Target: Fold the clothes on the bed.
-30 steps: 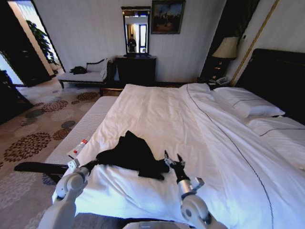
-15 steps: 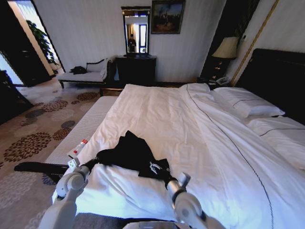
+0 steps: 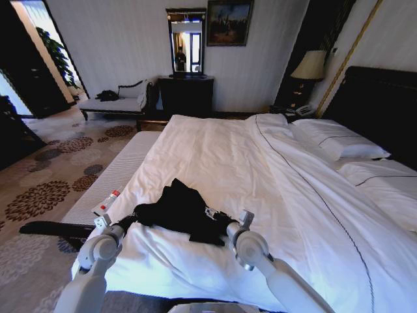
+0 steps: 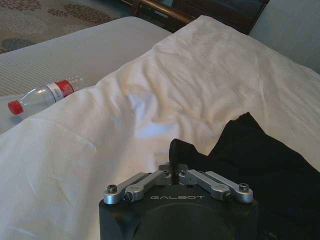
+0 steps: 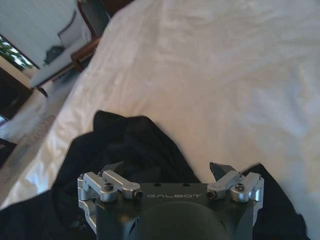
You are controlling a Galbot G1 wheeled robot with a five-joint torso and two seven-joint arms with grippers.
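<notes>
Left tool point(image 4: 174, 176): fingers drawn together, clenched on a dark fold at the near-left edge of the T-shirt point(image 4: 270, 160); in the head view it point(image 3: 125, 223) sits at the garment's left tip, low over the duvet.

Right tool point(image 5: 169, 172): fingers spread wide, released, nothing between them; it hangs over the black cloth at the garment's right side, seen in the head view point(image 3: 218, 216) with the arm reaching in from lower right.

T-shirt point(image 3: 179, 210): black, soft, crumpled into an uneven heap with one point rising toward the far side of the bed and a lobe trailing toward the right tool. Lettering cannot be made out. It lies on the near part of the bed point(image 3: 260, 169), close to its left edge and foot corner, small against the white duvet.

Bed: white, creased duvet with a thin dark line running lengthwise; pillows point(image 3: 339, 140) at the far right against a dark headboard.

Bottle point(image 4: 42, 95): clear plastic, red cap and label, lying on its side on the pale striped bench beside the bed.
</notes>
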